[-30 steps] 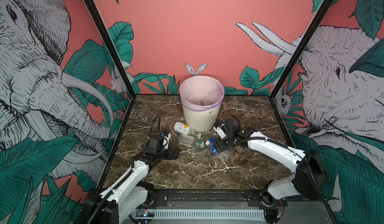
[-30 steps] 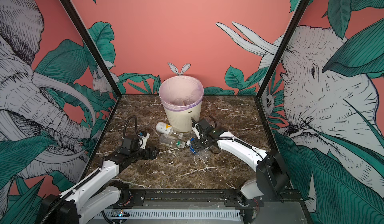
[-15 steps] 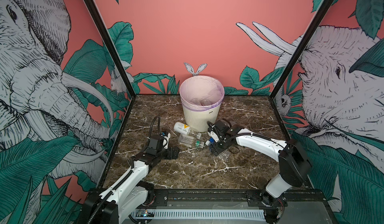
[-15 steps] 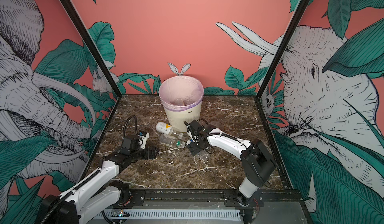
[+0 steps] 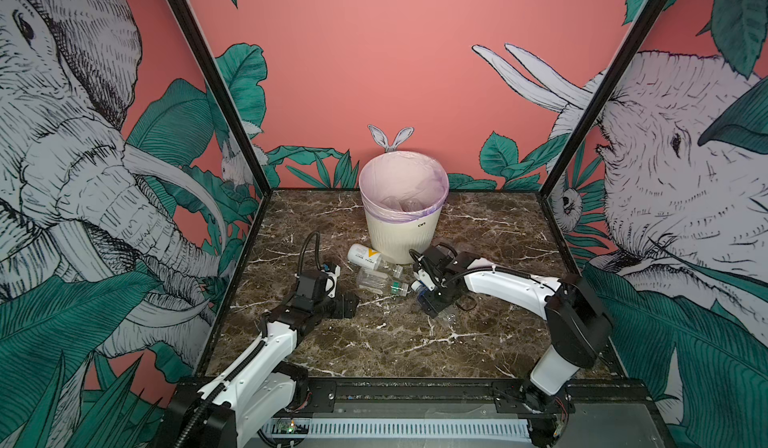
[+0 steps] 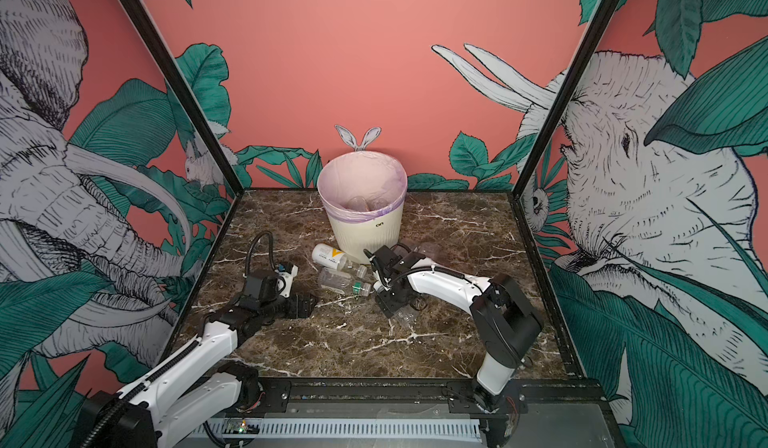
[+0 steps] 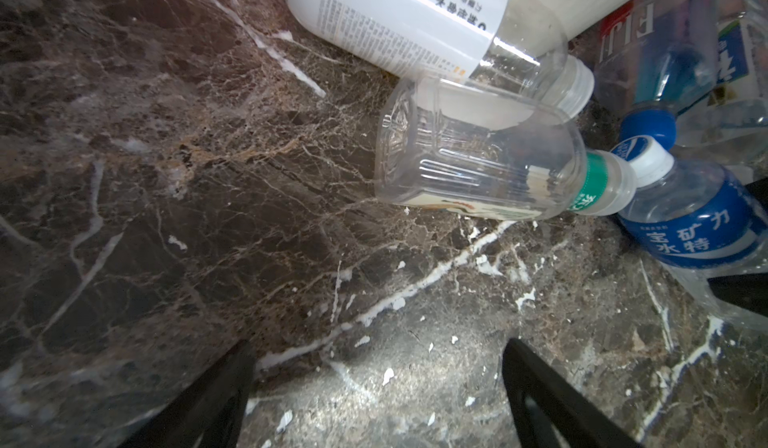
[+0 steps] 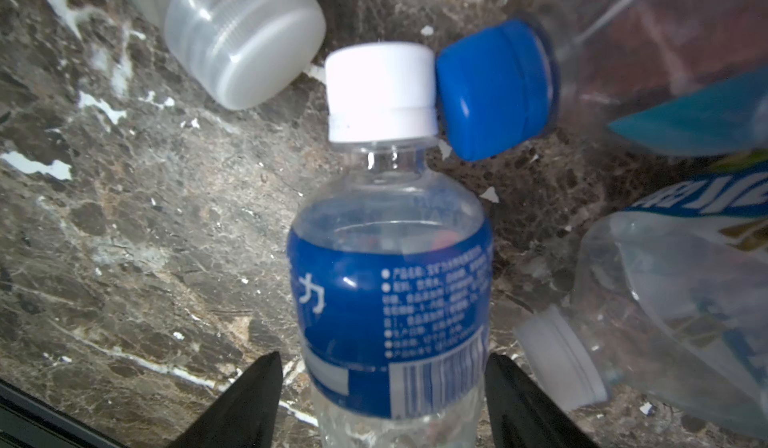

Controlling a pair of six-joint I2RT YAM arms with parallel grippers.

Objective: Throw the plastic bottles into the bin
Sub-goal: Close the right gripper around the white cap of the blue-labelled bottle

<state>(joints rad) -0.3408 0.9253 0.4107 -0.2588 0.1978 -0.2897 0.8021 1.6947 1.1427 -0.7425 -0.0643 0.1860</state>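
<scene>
Bottle with the blue label (image 8: pixel 390 292) lies on the bench (image 8: pixel 124 217) between the right hand's (image 8: pixel 382 356) open fingers (image 8: pixel 249 404); left hand's (image 7: pixel 378 342) open, empty.

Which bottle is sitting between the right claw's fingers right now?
The white-capped bottle with the blue label, straddled by the right claw. Its neighbours differ: the blue-capped bottle and the translucent-capped bottle both lie outside the claw.

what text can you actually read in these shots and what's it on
"FIJI", seen upside down: clear blue-capped bottle.
"宝矿力水特": blue-label bottle.
Seemingly "on": small dark logo on the bin.
White-label bottle: upside-down Chinese print, too small to read.
Blue label's fine print, right wrist view: blurred.
</scene>
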